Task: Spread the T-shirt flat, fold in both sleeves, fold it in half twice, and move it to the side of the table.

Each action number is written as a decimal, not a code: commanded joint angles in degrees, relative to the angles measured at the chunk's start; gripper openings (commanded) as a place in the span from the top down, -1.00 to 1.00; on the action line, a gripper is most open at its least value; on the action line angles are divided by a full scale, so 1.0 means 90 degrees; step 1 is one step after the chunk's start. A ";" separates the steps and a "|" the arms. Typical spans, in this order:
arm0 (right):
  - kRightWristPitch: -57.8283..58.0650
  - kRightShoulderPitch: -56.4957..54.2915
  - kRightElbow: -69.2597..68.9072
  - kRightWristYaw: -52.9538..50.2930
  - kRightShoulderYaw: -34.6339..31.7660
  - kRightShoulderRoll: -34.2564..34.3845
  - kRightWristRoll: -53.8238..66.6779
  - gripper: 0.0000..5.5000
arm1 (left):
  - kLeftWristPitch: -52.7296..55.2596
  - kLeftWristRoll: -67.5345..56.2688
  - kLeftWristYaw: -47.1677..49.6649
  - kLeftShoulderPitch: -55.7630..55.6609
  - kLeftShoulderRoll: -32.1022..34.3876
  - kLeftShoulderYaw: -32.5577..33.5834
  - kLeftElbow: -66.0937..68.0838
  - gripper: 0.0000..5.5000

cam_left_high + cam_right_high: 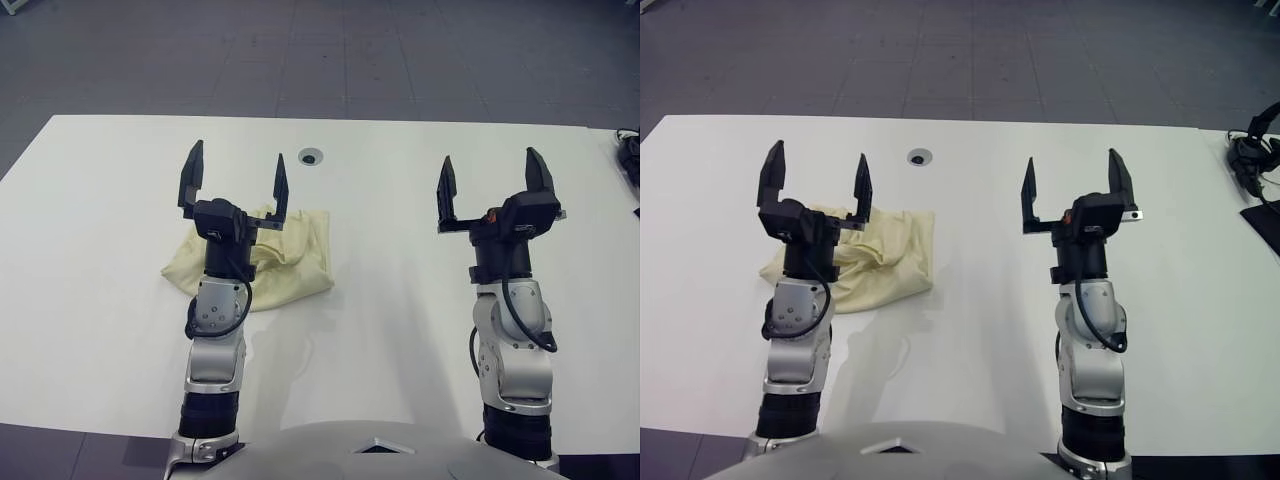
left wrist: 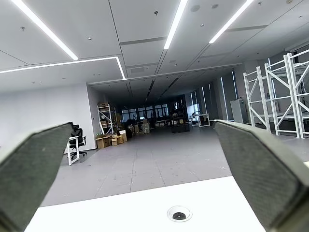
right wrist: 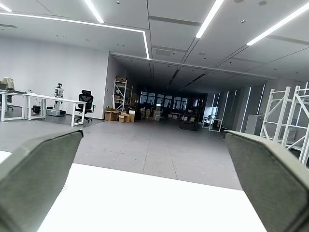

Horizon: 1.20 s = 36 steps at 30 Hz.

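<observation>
A pale yellow T-shirt [image 1: 292, 262] lies crumpled in a heap on the white table [image 1: 100, 200], left of centre. My left gripper [image 1: 235, 175] is raised above the shirt's near part, fingers pointing up and away, open and empty. My right gripper [image 1: 492, 180] is held up over bare table to the right of the shirt, also open with nothing in it. Part of the shirt is hidden behind my left arm. In the left wrist view the two fingers [image 2: 29, 174] stand wide apart; the right wrist view shows the same for its fingers [image 3: 270, 179].
A round cable grommet [image 1: 311, 156] sits in the table beyond the shirt. Dark cables and gear [image 1: 1250, 160] lie at the table's far right edge. Bare tabletop stretches between the arms and to the far left.
</observation>
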 commanded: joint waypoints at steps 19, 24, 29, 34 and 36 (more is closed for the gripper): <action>0.0067 -0.0069 -0.0066 0.0075 -0.0033 -0.0031 0.0050 -0.96 | 0.0000 -0.0020 0.0014 0.0096 0.0020 -0.0051 -0.0248 -0.96; 0.0068 -0.0060 -0.0080 0.0082 -0.0029 -0.0034 0.0053 -0.96 | 0.0018 -0.0027 0.0026 0.0090 0.0020 -0.0040 -0.0250 -0.96; 0.0058 -0.0043 -0.0095 0.0079 -0.0017 -0.0029 0.0037 -0.96 | 0.0016 -0.0040 0.0011 0.0070 0.0030 -0.0040 -0.0225 -0.96; 0.0028 -0.0008 -0.0099 0.0056 -0.0029 -0.0022 0.0014 -0.96 | -0.0006 -0.0062 -0.0026 0.0018 0.0044 -0.0056 -0.0151 -0.96; 0.0031 -0.0002 -0.0110 0.0050 -0.0041 -0.0025 0.0011 -0.96 | 0.0000 -0.0064 -0.0037 -0.0011 0.0044 -0.0061 -0.0129 -0.96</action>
